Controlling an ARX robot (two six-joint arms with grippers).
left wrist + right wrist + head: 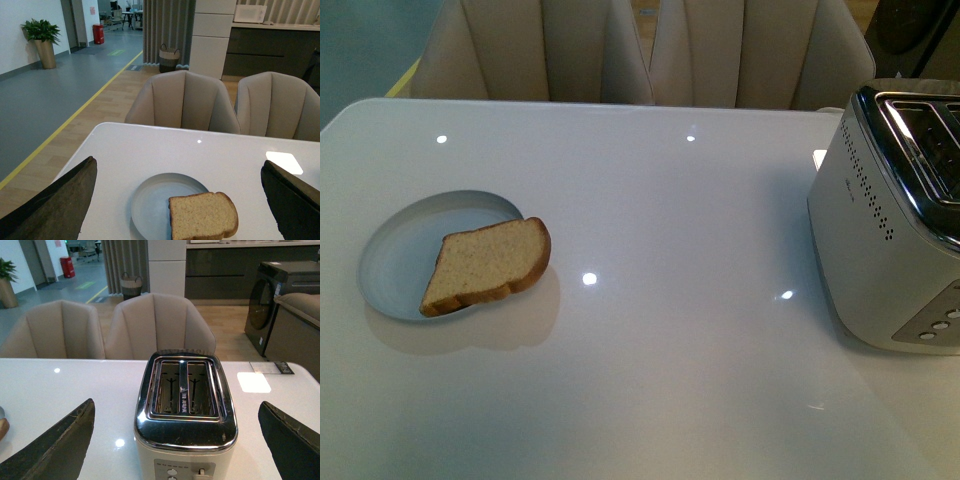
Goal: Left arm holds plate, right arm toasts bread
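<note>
A pale blue-white plate (405, 255) sits on the left of the white table. One slice of brown bread (488, 264) lies across its right rim, partly overhanging onto the table. In the left wrist view the plate (152, 200) and bread (202, 216) lie between my left gripper's (182, 200) wide-apart fingers (60, 200), which hold nothing. My right gripper (180, 440) is open too, its dark fingers (60, 440) standing either side of the toaster (185, 425). Neither arm shows in the front view.
The silver two-slot toaster (895, 220) stands at the table's right edge, slots empty, lever and buttons on its near end. Beige chairs (650, 50) line the far side of the table (670, 300).
</note>
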